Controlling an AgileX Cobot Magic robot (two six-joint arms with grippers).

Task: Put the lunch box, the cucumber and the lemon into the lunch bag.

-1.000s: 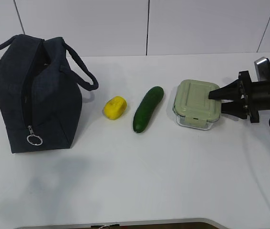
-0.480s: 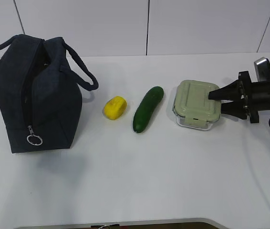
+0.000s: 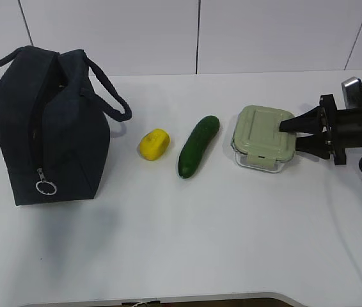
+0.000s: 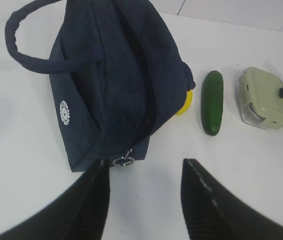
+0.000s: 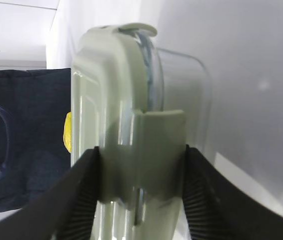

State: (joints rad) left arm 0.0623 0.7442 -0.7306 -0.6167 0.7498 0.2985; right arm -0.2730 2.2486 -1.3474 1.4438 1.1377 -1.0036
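Note:
The lunch box (image 3: 263, 137), clear glass with a pale green lid, stands at the right of the table. My right gripper (image 3: 288, 135) is shut on its right edge; in the right wrist view (image 5: 141, 150) the jaws press both sides of the box (image 5: 121, 125). The cucumber (image 3: 198, 146) lies left of the box and the lemon (image 3: 154, 144) left of that. The navy lunch bag (image 3: 47, 128) stands at the left, its top zipper open. My left gripper (image 4: 145, 165) is open and empty high above the table, well short of the bag. It is out of the exterior view.
The white table (image 3: 181, 243) ends at a white wall at the back. The bag's loop handles (image 3: 114, 96) hang out to either side. The left wrist view also shows the cucumber (image 4: 212, 101), lemon (image 4: 185, 104) and lunch box (image 4: 264, 97) to the right of the bag (image 4: 116, 75).
The lunch box has not shifted in the right gripper's hold. My left gripper has moved sideways and a little up; nothing else has moved.

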